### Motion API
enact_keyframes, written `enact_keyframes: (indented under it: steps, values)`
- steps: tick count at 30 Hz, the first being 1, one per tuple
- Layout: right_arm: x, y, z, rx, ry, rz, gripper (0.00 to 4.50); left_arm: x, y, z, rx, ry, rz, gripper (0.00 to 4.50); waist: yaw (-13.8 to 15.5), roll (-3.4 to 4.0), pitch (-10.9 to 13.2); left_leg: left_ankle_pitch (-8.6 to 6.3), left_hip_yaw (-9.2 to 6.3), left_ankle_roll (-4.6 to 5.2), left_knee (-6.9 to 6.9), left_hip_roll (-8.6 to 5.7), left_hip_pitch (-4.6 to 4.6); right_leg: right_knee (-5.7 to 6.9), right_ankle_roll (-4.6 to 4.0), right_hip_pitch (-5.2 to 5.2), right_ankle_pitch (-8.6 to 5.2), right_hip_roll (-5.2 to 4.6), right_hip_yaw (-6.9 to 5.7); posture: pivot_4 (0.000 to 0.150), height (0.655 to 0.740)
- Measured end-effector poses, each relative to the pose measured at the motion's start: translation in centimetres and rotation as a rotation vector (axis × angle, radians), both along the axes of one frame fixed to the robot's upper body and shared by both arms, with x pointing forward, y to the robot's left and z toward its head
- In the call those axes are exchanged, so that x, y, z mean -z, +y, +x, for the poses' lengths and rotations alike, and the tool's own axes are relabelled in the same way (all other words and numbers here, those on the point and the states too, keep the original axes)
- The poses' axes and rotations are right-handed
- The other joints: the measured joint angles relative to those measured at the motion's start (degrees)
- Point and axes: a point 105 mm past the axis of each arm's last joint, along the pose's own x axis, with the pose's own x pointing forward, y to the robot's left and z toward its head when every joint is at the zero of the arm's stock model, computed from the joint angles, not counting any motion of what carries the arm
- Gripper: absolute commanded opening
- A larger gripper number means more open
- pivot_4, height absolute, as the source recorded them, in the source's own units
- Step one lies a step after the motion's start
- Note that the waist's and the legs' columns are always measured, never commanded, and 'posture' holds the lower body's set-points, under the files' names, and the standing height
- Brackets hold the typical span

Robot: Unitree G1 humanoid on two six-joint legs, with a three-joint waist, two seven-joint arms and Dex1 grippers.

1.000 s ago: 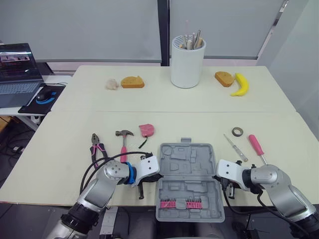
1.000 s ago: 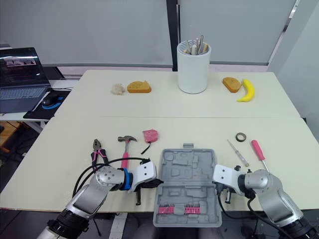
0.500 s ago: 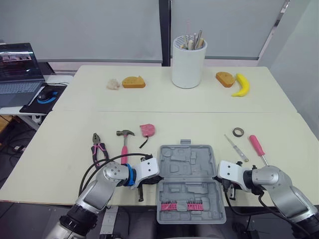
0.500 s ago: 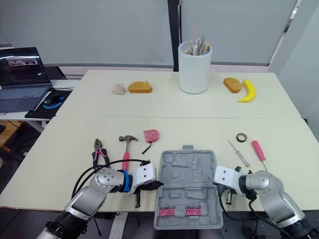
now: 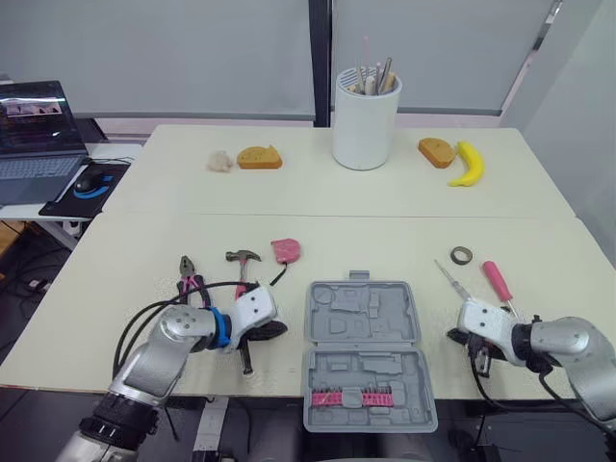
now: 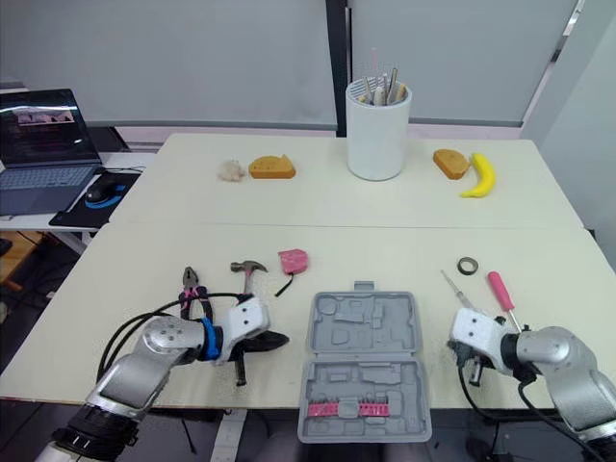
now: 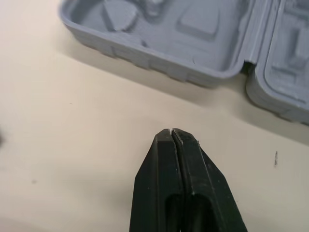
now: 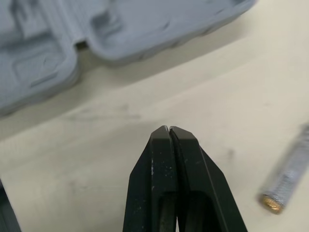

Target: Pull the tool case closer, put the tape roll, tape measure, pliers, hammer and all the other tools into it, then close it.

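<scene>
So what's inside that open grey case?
The case holds a row of pink bits in its near half. The other moulded slots look empty. Whatever sits beneath the bits is covered.

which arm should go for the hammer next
Left, probably. The left claw, shut, sits right beside the hammer on the left of the tool case; the right claw is across the case, near the pink screwdriver.

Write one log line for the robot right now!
tool case open, between grippers | left gripper shut, empty | right gripper shut, empty | hammer, pliers, tape roll outside case
</scene>
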Motion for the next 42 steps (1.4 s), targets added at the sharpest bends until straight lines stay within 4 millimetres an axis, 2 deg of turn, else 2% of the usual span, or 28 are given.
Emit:
enact_keyframes:
  steps: [1, 6, 8, 10, 11, 13, 17, 19, 24, 42]
  values:
    - [-0.7, -0.3, 0.2, 0.018, -0.019, 0.013, 0.43, -0.7, 0.6, 0.3, -0.016, -0.015, -0.007, 1.23, 0.01, 0.0, 0.0, 0.0, 0.0, 0.0, 0.0, 0.0, 0.0, -0.01, 0.0, 0.01, 0.0, 0.0, -0.01, 0.15, 0.74]
    - [-4.5, -2.6, 0.4, 0.097, -0.075, 0.101, 1.47, -4.3, 5.4, 1.7, -0.163, -0.057, -0.064, 2.83, 0.09, 0.01, 0.01, -0.02, 0.01, 0.03, -0.02, 0.0, -0.01, -0.12, 0.0, 0.03, 0.0, -0.01, -0.02, 0.15, 0.74]
    - [-5.9, -4.4, 0.4, 0.146, -0.092, 0.117, 1.95, -5.6, 8.6, 2.3, -0.255, -0.056, -0.072, 3.5, 0.09, -0.01, 0.08, -0.02, 0.02, 0.03, -0.03, 0.01, -0.01, -0.13, 0.0, 0.02, 0.0, 0.0, -0.04, 0.15, 0.74]
    - [-7.2, -7.4, 0.2, 0.241, -0.104, 0.103, 2.43, -7.4, 13.2, 2.4, -0.402, -0.066, -0.083, 4.14, 0.05, -0.03, 0.11, -0.03, 0.03, 0.05, -0.1, 0.01, 0.0, -0.22, 0.0, 0.02, 0.0, 0.0, -0.04, 0.15, 0.74]
    - [-7.4, -8.3, 0.0, 0.268, -0.104, 0.099, 2.68, -8.1, 14.6, 2.4, -0.448, -0.071, -0.096, 4.48, 0.05, -0.03, 0.1, -0.03, 0.04, 0.06, -0.11, 0.01, 0.01, -0.25, 0.0, 0.03, 0.0, -0.01, -0.04, 0.15, 0.74]
    - [-7.4, -10.0, -0.2, 0.323, -0.106, 0.106, 3.17, -8.5, 17.5, 2.0, -0.544, -0.07, -0.113, 4.5, 0.03, -0.02, 0.1, -0.06, 0.11, 0.09, -0.12, 0.0, 0.02, -0.28, 0.0, 0.04, 0.01, -0.05, 0.0, 0.15, 0.74]
    - [-6.0, -12.7, -1.1, 0.412, -0.081, 0.11, 4.46, -6.2, 20.7, 0.7, -0.667, 0.004, -0.143, 4.5, 0.04, -0.02, 0.12, -0.07, 0.13, 0.11, -0.14, -0.02, -0.02, -0.28, 0.01, -0.04, 0.02, -0.09, 0.01, 0.15, 0.74]
    - [-5.6, -14.3, -1.7, 0.463, -0.08, 0.105, 4.46, -5.6, 22.3, 0.0, -0.731, 0.02, -0.146, 4.5, 0.04, -0.04, 0.13, -0.07, 0.12, 0.11, -0.15, -0.01, -0.02, -0.28, 0.01, -0.09, 0.02, -0.1, 0.0, 0.15, 0.74]
    - [-5.2, -15.6, -2.1, 0.499, -0.092, 0.098, 4.46, -5.6, 23.4, -0.4, -0.764, 0.0, -0.131, 4.5, 0.04, -0.01, 0.12, -0.07, 0.13, 0.1, -0.17, 0.02, -0.01, -0.27, 0.02, -0.12, 0.02, -0.12, 0.01, 0.15, 0.74]
    - [-5.1, -15.3, -1.6, 0.485, -0.109, 0.076, 4.46, -6.5, 22.4, 0.3, -0.732, -0.029, -0.114, 4.5, 0.03, 0.0, 0.11, -0.08, 0.16, 0.09, -0.16, 0.02, -0.01, -0.27, 0.01, -0.11, 0.02, -0.12, 0.03, 0.15, 0.74]
